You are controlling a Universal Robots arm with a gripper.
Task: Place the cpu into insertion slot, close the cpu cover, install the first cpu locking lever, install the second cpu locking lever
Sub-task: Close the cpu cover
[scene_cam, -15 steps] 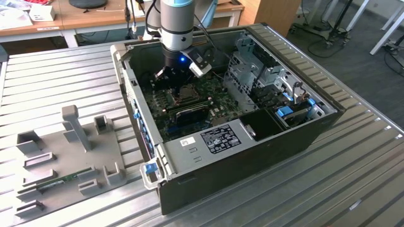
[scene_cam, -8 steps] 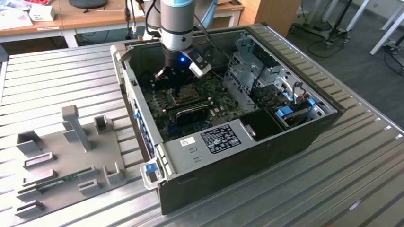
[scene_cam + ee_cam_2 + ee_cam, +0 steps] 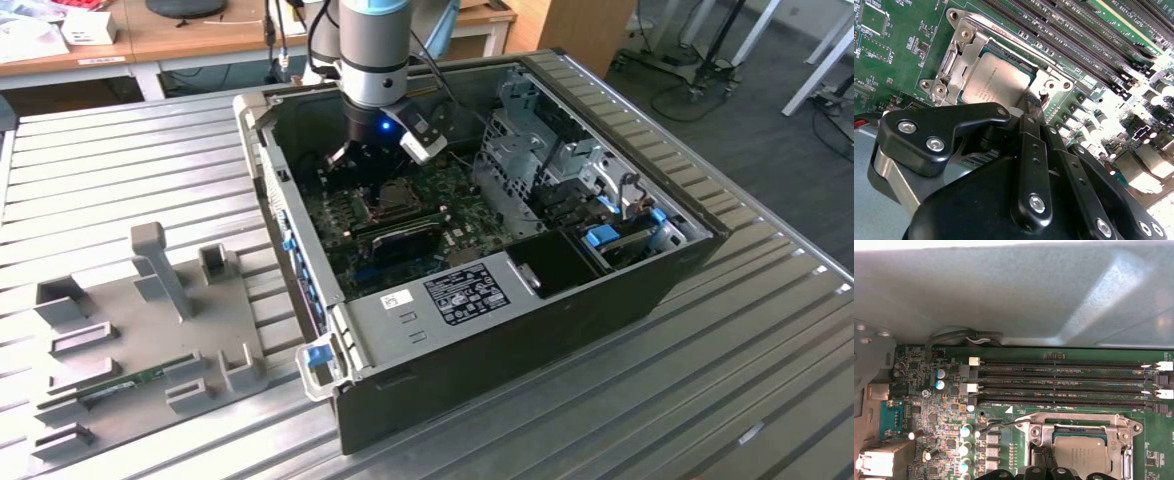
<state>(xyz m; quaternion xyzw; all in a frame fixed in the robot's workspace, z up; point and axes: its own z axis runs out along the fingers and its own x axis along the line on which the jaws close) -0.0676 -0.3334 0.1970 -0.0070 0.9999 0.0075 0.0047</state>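
The cpu (image 3: 988, 80) lies flat in the insertion slot (image 3: 390, 203) on the green motherboard (image 3: 447, 215), its silvery top showing in both wrist views. The silvery cpu cover (image 3: 956, 55) is folded down around it, framing its edges (image 3: 1079, 419). A thin wire locking lever (image 3: 1001, 425) sticks out along the board beside the socket. My gripper (image 3: 1032, 102) reaches down inside the computer case. Its black fingers are shut together, and their tips sit at the socket's edge next to the cpu. Whether they touch a lever is hidden by the fingers.
Long black memory slots (image 3: 1064, 375) run beside the socket. The case's metal wall (image 3: 1004, 295) rises close behind them. A drive cage (image 3: 534, 150) stands at the exterior view's right. A grey fixture tray (image 3: 147, 330) with a memory stick (image 3: 127, 383) lies outside the case.
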